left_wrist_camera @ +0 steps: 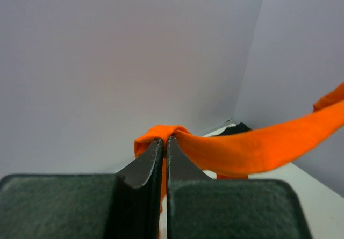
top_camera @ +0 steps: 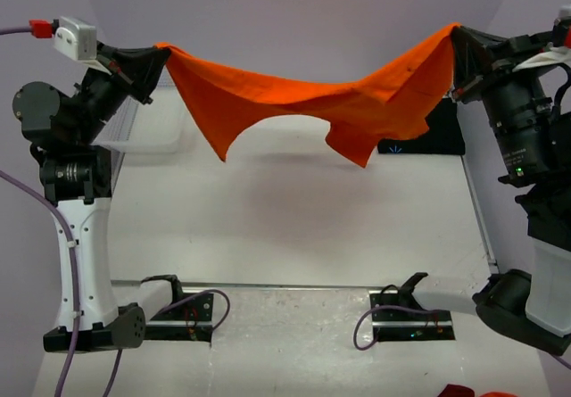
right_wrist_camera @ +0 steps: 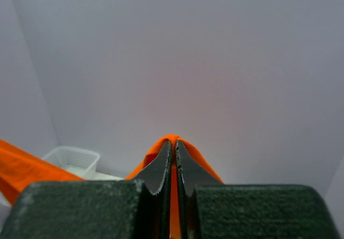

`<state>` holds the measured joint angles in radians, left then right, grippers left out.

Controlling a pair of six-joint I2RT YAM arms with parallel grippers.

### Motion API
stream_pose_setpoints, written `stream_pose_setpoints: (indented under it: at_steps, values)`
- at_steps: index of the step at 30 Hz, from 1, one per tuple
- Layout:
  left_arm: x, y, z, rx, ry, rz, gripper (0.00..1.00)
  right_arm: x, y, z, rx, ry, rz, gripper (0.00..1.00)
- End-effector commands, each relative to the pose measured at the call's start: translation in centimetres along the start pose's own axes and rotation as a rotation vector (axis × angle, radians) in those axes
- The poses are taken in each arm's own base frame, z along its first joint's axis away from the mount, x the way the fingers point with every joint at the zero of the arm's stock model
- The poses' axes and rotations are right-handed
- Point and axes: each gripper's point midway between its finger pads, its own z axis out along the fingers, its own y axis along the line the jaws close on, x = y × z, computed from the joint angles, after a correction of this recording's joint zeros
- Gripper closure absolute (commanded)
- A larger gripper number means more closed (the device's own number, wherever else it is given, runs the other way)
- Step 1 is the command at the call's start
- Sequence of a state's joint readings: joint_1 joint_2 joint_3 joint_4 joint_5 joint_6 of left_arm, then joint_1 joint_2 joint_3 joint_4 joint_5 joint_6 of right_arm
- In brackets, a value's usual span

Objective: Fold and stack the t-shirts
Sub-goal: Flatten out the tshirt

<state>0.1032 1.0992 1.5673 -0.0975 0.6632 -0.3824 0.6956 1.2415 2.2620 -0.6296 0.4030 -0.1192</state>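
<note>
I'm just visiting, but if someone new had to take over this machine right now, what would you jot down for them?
Left gripper: shut on one end of the orange t-shirt.
Right gripper: shut on the other end. The shirt hangs spread between them, above the table.
Black t-shirt: lying at the table's far right, no gripper on it.
Done: orange shirt is up and spread out.
Left: lay it down, fold it, stack it with the black one.
</note>
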Motion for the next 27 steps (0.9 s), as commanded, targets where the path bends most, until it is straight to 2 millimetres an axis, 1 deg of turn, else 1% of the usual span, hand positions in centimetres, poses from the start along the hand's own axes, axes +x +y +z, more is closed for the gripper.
stream_pose_setpoints:
  at_steps: [1,2,3,5,6,7,8,9,10,11,12,13,14,15,16,17,18,19,21,24,25,26,27]
  values:
    - [-0.5,0.6,1.6,0.024,0.014,-0.004,1.0,1.4,-0.2,1.9,0.049,0.017,-0.117,1.0]
    - [-0.4,1.3,2.3,0.017,0.015,-0.003,1.0,2.8,0.2,3.5,0.062,0.044,-0.159,1.0]
    - [0.2,2.9,3.7,0.005,0.027,-0.012,1.0,2.8,-0.2,4.3,0.082,0.042,-0.171,1.0]
    - [0.7,4.8,5.3,-0.018,0.029,-0.008,1.0,4.1,-0.1,6.3,0.081,0.061,-0.181,1.0]
    - [2.6,6.8,6.9,-0.035,0.06,-0.025,1.0,4.7,0.4,7.4,0.055,0.065,-0.187,1.0]
    - [2.1,7.4,7.6,-0.034,0.047,-0.015,1.0,6.0,-0.4,9.2,0.081,0.085,-0.201,1.0]
    - [2.5,8.0,8.4,-0.03,0.051,-0.016,1.0,6.7,-0.8,10.2,0.088,0.095,-0.199,1.0]
    - [4.8,10.0,9.8,-0.041,0.09,-0.043,1.0,7.2,-1.1,11.0,0.093,0.101,-0.203,1.0]
    - [4.2,10.4,10.5,-0.034,0.077,-0.03,1.0,8.2,-1.6,12.6,0.094,0.113,-0.211,1.0]
    - [4.4,11.2,11.0,-0.041,0.081,-0.029,1.0,8.8,-1.8,13.4,0.094,0.119,-0.205,1.0]
    - [6.4,13.1,12.0,-0.061,0.113,-0.056,1.0,9.3,-2.1,14.1,0.095,0.127,-0.206,1.0]
    - [5.6,13.4,12.7,-0.063,0.093,-0.04,1.0,8.6,-2.6,14.6,0.095,0.105,-0.206,1.0]
    - [5.5,13.8,13.2,-0.06,0.091,-0.038,1.0,10.5,-2.7,16.2,0.093,0.134,-0.211,1.0]
    - [5.5,14.5,14.2,-0.052,0.085,-0.036,1.0,9.7,-3.4,16.4,0.107,0.112,-0.211,1.0]
    - [5.6,14.8,14.7,-0.042,0.088,-0.037,1.0,11.0,-3.5,17.5,0.1,0.127,-0.211,1.0]
    - [5.2,14.9,15.0,-0.038,0.081,-0.028,1.0,11.0,-3.8,17.8,0.1,0.122,-0.204,1.0]
    - [6.9,16.2,15.7,-0.05,0.114,-0.052,1.0,10.5,-4.0,17.9,0.098,0.106,-0.199,1.0]
    - [4.6,15.6,15.9,-0.034,0.074,-0.031,1.0,10.2,-4.3,18.0,0.099,0.095,-0.201,1.0]
    - [3.6,16.1,16.0,-0.023,0.037,-0.023,1.0,9.3,-4.6,17.9,0.104,0.068,-0.205,1.0]
    - [2.6,16.5,15.8,-0.021,-0.002,-0.019,1.0,7.6,-5.1,17.1,0.111,0.03,-0.21,1.0]
    - [2.4,16.3,15.6,-0.007,-0.004,-0.032,1.0,7.4,-5.1,17.0,0.107,0.026,-0.209,1.0]
    - [2.3,16.7,15.4,-0.015,-0.005,-0.037,1.0,7.1,-5.1,16.7,0.104,0.019,-0.205,1.0]
    - [2.4,16.7,15.2,-0.018,-0.001,-0.047,1.0,5.9,-5.0,16.1,0.102,-0.007,-0.203,1.0]
